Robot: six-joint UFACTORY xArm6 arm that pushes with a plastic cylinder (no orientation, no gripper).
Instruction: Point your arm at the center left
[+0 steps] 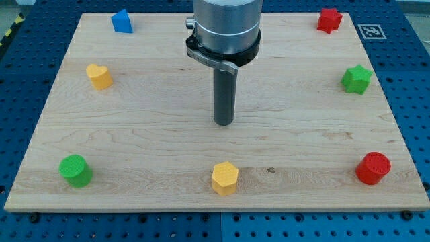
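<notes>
Seven blocks ring board (168,134) edges, likely leaving middle free. My tip (224,124) rests bare at centre, touching nothing; left edge untouched.

My tip (224,123) mid-board (blocks ringing)

This is a robotics lab bench set up for tabletop pushing tests. A pale wooden board (215,144) lies on a blue perforated metal table (410,87) with regular mounting holes. A printed black-and-white fiducial marker (370,31) sits at the view's top right, and yellow-black hazard tape (9,32) edges the top left.
</notes>
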